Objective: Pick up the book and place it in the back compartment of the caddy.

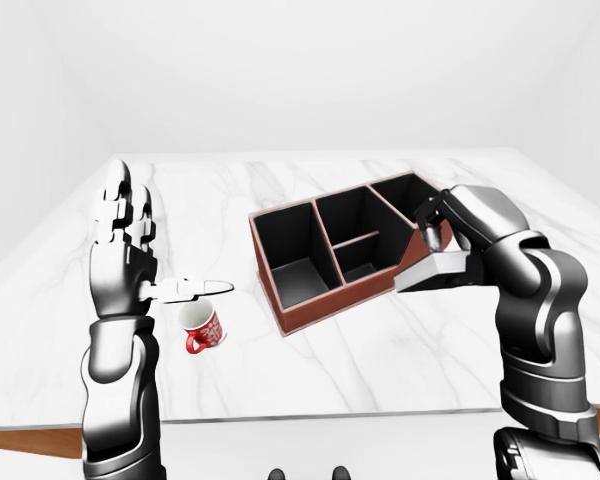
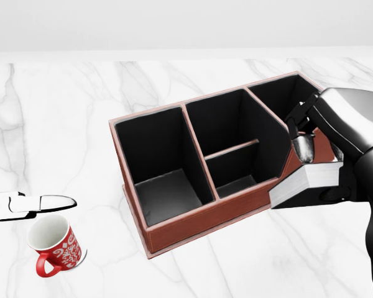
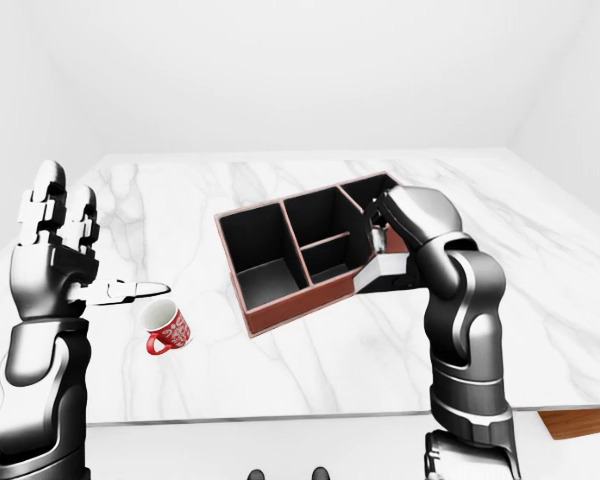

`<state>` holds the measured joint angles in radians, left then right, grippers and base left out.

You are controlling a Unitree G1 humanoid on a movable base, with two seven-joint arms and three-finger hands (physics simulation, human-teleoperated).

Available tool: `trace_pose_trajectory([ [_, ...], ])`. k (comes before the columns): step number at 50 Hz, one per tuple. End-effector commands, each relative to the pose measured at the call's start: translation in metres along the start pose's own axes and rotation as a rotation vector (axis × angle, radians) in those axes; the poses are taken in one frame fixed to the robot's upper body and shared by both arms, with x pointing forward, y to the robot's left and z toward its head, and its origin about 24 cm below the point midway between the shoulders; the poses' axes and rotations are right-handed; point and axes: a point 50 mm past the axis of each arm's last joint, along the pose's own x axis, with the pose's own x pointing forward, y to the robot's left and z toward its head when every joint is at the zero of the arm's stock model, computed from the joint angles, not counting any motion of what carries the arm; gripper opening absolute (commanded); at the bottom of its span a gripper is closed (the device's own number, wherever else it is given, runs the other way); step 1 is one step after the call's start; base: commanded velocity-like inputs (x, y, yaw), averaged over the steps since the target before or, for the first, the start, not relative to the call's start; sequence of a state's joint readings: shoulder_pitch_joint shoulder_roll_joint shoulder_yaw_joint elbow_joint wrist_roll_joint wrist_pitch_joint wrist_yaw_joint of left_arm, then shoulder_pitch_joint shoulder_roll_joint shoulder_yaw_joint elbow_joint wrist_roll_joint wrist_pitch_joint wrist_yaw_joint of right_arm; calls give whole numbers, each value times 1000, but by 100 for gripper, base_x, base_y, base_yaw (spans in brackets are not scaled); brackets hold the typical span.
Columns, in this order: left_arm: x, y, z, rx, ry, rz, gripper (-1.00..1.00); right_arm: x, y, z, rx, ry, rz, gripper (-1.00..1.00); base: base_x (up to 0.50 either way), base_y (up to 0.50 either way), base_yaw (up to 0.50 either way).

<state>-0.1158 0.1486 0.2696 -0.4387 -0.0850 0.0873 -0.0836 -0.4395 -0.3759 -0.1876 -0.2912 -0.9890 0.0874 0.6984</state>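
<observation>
The caddy [image 2: 202,214] is a red-brown box with black compartments, lying at an angle on the marble table in the middle of the head view. My right hand [image 2: 314,152] is shut on the book [image 2: 301,181], a dark cover with white page edges, held tilted against the caddy's right wall, outside the compartments. My left hand [image 1: 130,255] is open, raised upright at the left of the left-eye view, with nothing in it.
A red and white mug [image 2: 53,248] stands on the marble table [image 2: 62,124] at the lower left of the head view, just below my left thumb [image 2: 31,205]. The table's near edge runs along the bottom of the eye views.
</observation>
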Motion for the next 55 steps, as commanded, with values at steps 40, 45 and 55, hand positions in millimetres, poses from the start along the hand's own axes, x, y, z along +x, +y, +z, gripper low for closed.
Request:
trace_pose_trajectory([
  [40,-1,0,2,-1,-8,0,100,30,-6,34,-6,-77,6,-100,0,0,0],
  [45,-1,0,2,-1,-7,1,100,38,0,31,6,-67,47,-100,0,0,0],
  [55,0,1,3,-2,-12,2,100,42,4,39,5,-86,61,-100,0,0,0],
])
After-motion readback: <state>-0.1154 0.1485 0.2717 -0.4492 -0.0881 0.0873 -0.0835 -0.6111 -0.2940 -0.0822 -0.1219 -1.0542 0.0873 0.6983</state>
